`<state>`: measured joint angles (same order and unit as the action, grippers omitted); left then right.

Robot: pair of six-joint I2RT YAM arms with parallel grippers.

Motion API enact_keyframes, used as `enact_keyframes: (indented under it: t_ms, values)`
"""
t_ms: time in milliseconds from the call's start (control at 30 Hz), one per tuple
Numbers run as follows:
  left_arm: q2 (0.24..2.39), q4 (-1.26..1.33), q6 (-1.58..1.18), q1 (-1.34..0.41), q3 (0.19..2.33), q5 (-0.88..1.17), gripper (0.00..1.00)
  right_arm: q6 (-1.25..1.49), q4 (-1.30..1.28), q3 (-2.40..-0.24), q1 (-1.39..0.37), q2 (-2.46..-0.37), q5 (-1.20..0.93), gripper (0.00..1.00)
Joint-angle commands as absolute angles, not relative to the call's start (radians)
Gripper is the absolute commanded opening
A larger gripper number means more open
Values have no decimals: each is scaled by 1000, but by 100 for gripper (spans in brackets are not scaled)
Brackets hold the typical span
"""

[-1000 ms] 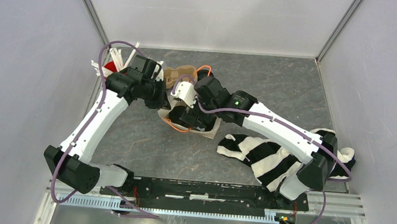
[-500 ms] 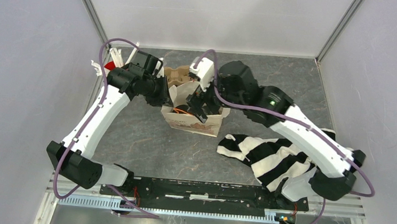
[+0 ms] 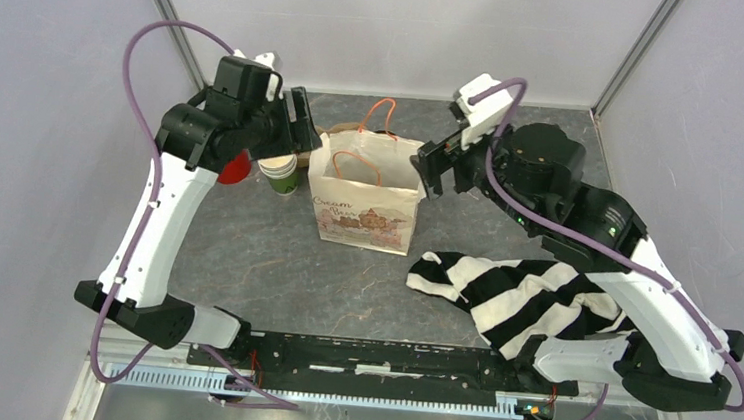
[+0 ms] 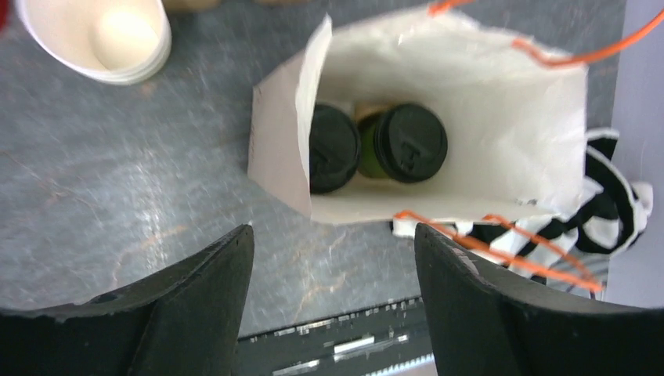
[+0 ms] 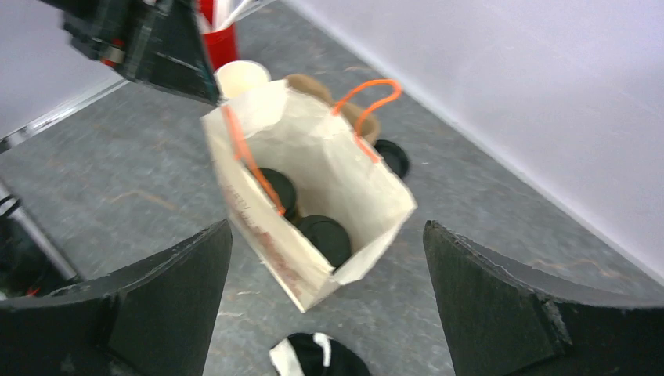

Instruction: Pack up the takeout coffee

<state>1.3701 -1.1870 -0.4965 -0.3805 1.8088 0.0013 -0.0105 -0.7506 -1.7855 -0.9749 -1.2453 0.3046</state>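
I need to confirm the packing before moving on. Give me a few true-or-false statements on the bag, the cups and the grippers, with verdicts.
1. Two lidded cups stand inside the paper bag. True.
2. The left gripper grips a cup. False: it is open and empty above the bag.
3. The bag lies on its side. False: it stands upright.
4. An unlidded cup stands outside the bag. True.
5. The striped cloth is inside the bag. False: it lies on the table beside it.
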Motion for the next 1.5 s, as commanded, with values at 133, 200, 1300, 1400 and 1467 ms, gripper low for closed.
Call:
enact_keyframes:
  t_ms: [133, 200, 1300, 1400, 1467]
  values:
    - [1474, -1190, -416, -249, 1966, -286, 88, -25, -760, -1749, -783, -1262, 368, 98]
    - [1517, -1130, -402, -205, 1975, -276, 89, -28, -716, -1707, -696, -1257, 243, 98]
    - [1984, -670, 145, -163, 2025, -547, 46, -137, -676, -1500, -736, -1135, 262, 98]
    - [1983, -663, 152, -163, 2023, -579, 27, -131, -679, -1492, -736, -1122, 257, 98]
    - [1973, -669, 151, -164, 2038, -597, 20, -128, -681, -1486, -738, -1115, 255, 98]
